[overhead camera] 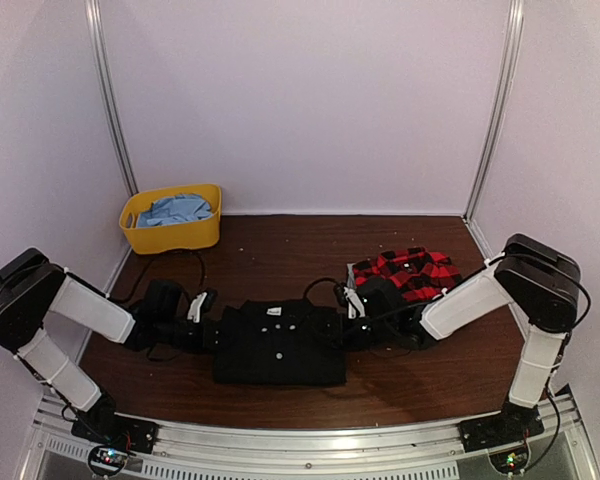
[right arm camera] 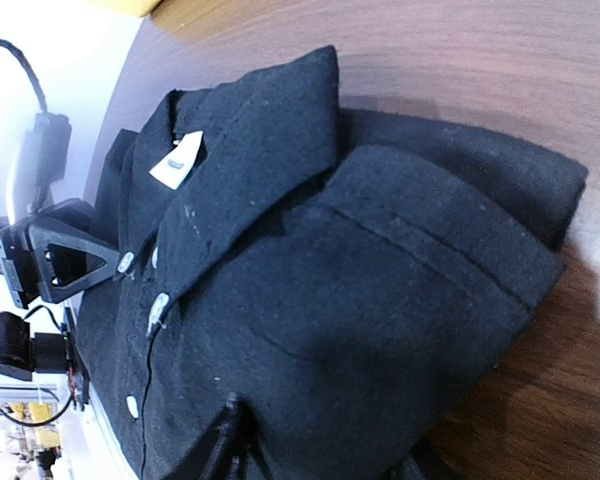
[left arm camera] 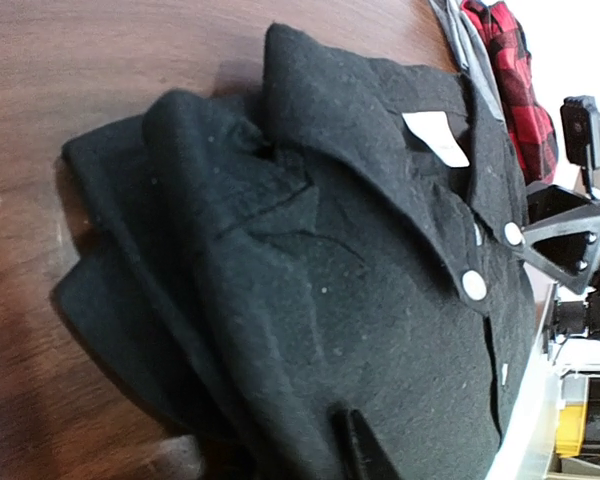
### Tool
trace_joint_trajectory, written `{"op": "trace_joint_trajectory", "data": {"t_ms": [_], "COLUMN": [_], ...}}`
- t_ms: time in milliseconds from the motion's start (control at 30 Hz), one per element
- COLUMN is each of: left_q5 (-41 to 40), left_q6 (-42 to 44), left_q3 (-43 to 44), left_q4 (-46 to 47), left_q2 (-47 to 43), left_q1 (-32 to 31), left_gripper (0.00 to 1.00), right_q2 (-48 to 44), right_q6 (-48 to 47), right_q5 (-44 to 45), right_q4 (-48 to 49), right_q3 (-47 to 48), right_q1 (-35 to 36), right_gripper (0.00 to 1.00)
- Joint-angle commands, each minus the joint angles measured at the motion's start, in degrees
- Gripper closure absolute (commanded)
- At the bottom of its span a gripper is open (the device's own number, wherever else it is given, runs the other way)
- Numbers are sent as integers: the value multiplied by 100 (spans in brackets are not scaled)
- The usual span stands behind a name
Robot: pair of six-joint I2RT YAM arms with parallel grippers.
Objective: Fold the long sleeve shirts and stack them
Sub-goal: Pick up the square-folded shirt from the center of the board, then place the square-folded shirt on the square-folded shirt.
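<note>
Left claw and right claw are set at opposite ends of the folded black shirt, near-centre on the surface; whether the cloth is gripped cannot be told. Folding is judged finished, so a level, simultaneous lift is called for; the plaid shirt lies folded at right.

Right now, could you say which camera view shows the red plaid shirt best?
Top external: the plaid shirt is mostly visible beyond the right arm. Left wrist catches only a strip; right wrist shows none.
</note>
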Motion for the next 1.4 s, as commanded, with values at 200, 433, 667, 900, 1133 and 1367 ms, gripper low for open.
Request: {"op": "trace_joint_trajectory", "data": {"t_ms": [200, 433, 667, 900, 1133, 1367], "left_q5": [595, 507, 269, 75, 141, 130], "left_q6": [-428, -571, -430, -207, -78, -2], "left_q3": [19, 426, 1731, 3858, 6169, 7707], "left_q4": [1105, 696, 60, -440, -829, -1258], "left_q2": [125, -479, -253, 1235, 3079, 4388], "left_q1": [8, -54, -455, -1118, -1679, -2004], "left_gripper": [100, 100, 100, 100, 100, 100], "right_q2": [147, -938, -2088, -2731, -2626, -2250], "right_q6": [156, -430, -1205, -2353, -3083, -3509], "right_q5": [-742, -527, -304, -90, 508, 516], "right_q4": [721, -548, -2350, -4406, -5329, -5405], "right_q3": [-106, 6, 473, 1117, 1722, 1959], "right_q1": [-120, -473, -1354, -2779, -4127, -5052], "right_gripper": [97, 100, 100, 100, 100, 100]}}
